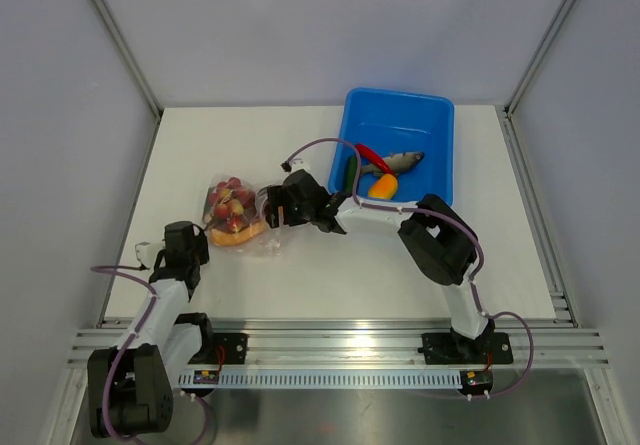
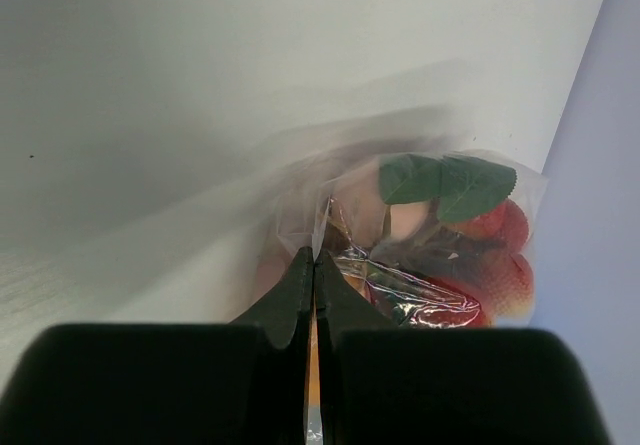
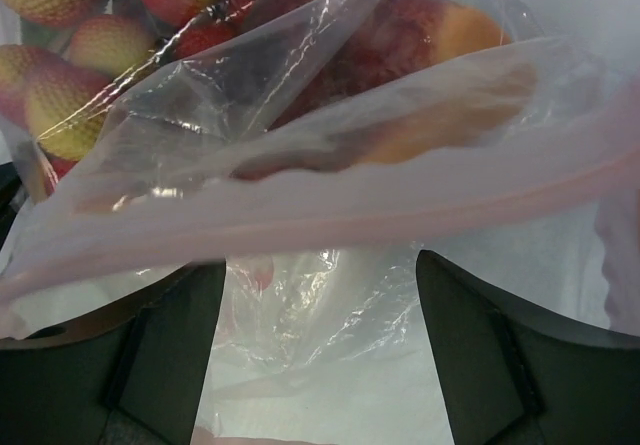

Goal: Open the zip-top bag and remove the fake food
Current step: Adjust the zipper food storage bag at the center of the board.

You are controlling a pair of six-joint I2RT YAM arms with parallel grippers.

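The zip-top bag (image 1: 240,215) lies left of the table's middle, clear and crinkled. Inside it are a red grape bunch (image 1: 230,200) and an orange piece (image 1: 238,233). My left gripper (image 1: 203,231) is at its left end, shut on a fold of the clear plastic (image 2: 322,227). Green leaves (image 2: 445,185) and red grapes (image 2: 500,230) show through the bag beyond. My right gripper (image 1: 268,208) is at the bag's right end, open. Its fingers (image 3: 170,315) stand wide apart under the pink zipper strip (image 3: 330,215), with loose plastic between them.
A blue tub (image 1: 437,125) stands at the back right. It holds a grey fish (image 1: 402,160), a red pepper (image 1: 372,155), a green cucumber (image 1: 350,172) and an orange piece (image 1: 383,186). My right arm stretches in front of the tub.
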